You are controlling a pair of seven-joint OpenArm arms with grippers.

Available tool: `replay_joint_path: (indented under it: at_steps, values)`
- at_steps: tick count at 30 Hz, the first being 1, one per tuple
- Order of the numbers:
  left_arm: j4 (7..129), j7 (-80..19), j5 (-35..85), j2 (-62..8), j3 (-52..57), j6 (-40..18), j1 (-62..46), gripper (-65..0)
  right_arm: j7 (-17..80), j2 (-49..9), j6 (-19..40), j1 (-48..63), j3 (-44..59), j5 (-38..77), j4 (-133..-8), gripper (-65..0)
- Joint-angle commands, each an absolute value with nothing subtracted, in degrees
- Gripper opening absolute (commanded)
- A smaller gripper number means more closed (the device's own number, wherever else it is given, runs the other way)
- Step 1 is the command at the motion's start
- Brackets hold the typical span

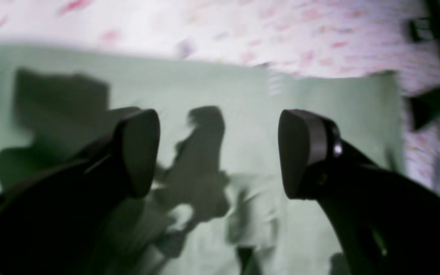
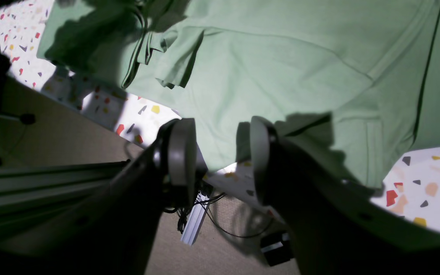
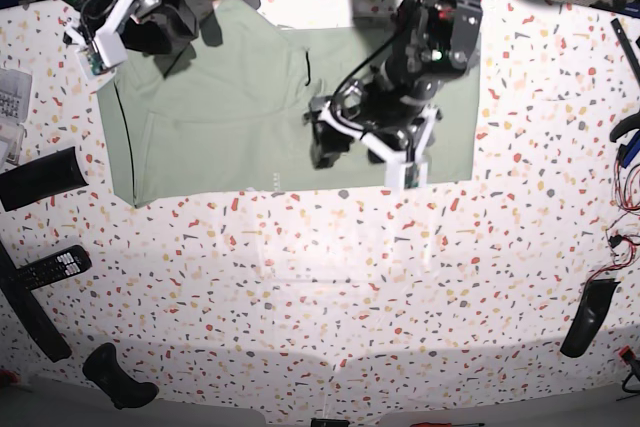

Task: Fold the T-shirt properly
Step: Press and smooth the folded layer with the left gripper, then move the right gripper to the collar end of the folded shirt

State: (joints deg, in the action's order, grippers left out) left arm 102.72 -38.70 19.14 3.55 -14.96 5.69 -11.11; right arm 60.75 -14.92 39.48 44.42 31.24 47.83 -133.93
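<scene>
The pale sage-green T-shirt (image 3: 230,117) lies spread flat at the far side of the speckled table (image 3: 320,297), with one part folded over near its far edge (image 2: 174,57). My left gripper (image 3: 365,152) hovers over the shirt's right half. In the blurred left wrist view it is open (image 1: 220,152), with only green cloth (image 1: 243,95) beyond its fingers. My right gripper (image 3: 170,32) is at the shirt's far left corner. In the right wrist view it is open and empty (image 2: 220,156), above the shirt's edge (image 2: 281,57) at the table's rim.
A black remote (image 3: 45,267), a black flat object (image 3: 40,177) and papers (image 3: 10,107) lie at the left. A black handle (image 3: 115,377) is at the front left, a black tool (image 3: 585,317) and cables (image 3: 625,237) at the right. Floor and a rail (image 2: 193,225) show beyond the rim.
</scene>
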Motion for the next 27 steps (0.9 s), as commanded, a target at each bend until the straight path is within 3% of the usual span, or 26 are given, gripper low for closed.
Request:
replay_joint_path:
  at_steps: [1,6,15,20,24,27]
  values:
    - [103.7,-37.4,20.2,4.0,-15.0,3.9,-10.0,-20.2,59.6,-15.2,40.0,44.6,31.5,48.7,-135.0,-41.9]
    - [103.7,-37.7,22.6,3.9,-15.0,-3.8,-7.8,-20.1,59.6,-15.2,40.0,43.9,31.5,48.5,-135.0,-41.9]
    - [103.9,-43.8,12.1,3.9,-15.0,-3.9,-4.4,-20.1,58.5,-15.1,37.7,36.7,31.5,37.5,-135.0,-41.1]
    - [103.9,-47.0,10.8,3.9,-15.0,-4.0,-3.5,-20.1,58.0,-15.1,37.7,34.5,31.5,37.4,-135.0,-22.5]
    - [103.9,-53.4,1.6,3.9,-15.0,-7.7,-3.3,-20.1,57.8,-15.1,37.3,32.4,31.5,36.9,-133.2,-21.8]
    - [103.9,-54.4,-6.7,3.4,-15.0,-8.6,-3.3,-20.1,57.4,-15.1,33.0,30.4,31.5,34.5,-130.6,-21.8]
